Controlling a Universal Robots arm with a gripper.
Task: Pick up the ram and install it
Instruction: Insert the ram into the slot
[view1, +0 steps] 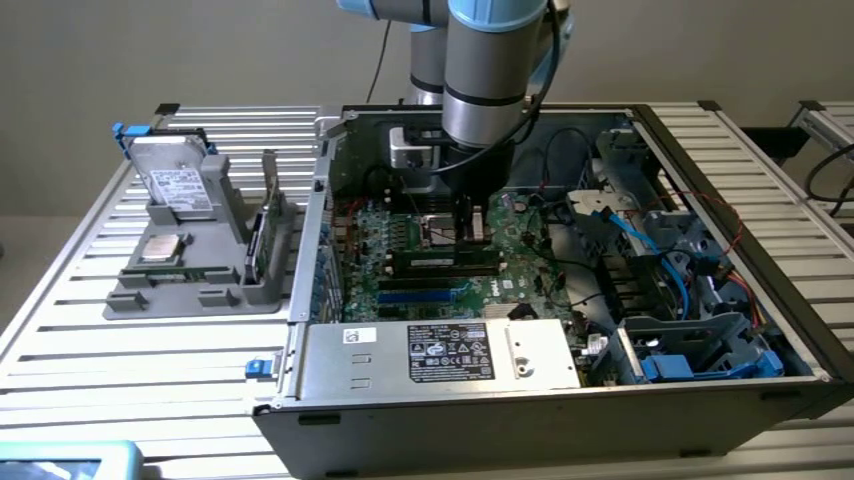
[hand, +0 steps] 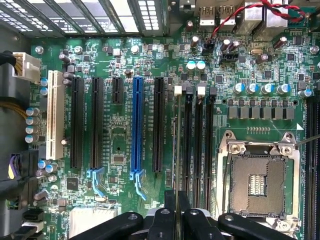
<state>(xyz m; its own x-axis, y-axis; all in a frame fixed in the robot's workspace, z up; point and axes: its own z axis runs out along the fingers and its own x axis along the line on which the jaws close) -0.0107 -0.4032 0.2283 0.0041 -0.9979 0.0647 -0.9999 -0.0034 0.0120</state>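
Gripper (hand: 176, 197) clamped on the ram (hand: 177, 145), which is held on edge so its length runs along the black memory slots (hand: 189, 145). Stick lies along the slot farthest from the CPU socket (hand: 260, 180), inside the case (view1: 534, 420). Whether it is seated I cannot tell.

A slatted metal table (view1: 134, 355) carried an open computer case (view1: 534, 425) and, just beside it on the exterior view's left, a grey tray (view1: 134, 302) of parts.
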